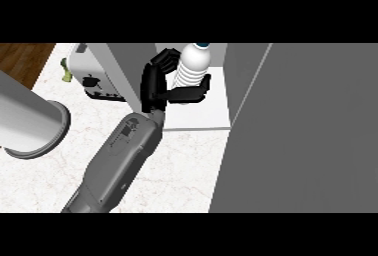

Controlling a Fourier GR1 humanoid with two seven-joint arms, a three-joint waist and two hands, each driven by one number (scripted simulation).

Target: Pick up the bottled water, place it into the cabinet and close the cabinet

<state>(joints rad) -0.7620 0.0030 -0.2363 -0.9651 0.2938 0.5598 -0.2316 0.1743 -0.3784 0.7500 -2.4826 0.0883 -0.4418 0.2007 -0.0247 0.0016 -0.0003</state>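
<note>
The bottled water [194,65], a white ribbed bottle with a blue cap, is upright inside the open cabinet, over its white floor [198,114]. My left hand [153,82] reaches in from the lower left and is shut on the bottle. Its fingers curl round the bottle's far left side and the thumb [190,93] crosses below it. The bottle's base is hidden behind the thumb, so I cannot tell if it touches the cabinet floor. My right hand does not show.
The cabinet's grey door [310,130] stands open and fills the right side. A white toaster [94,76] sits left of the cabinet wall [127,65]. A large grey cylinder [29,120] stands at the left edge on the marble counter [184,170].
</note>
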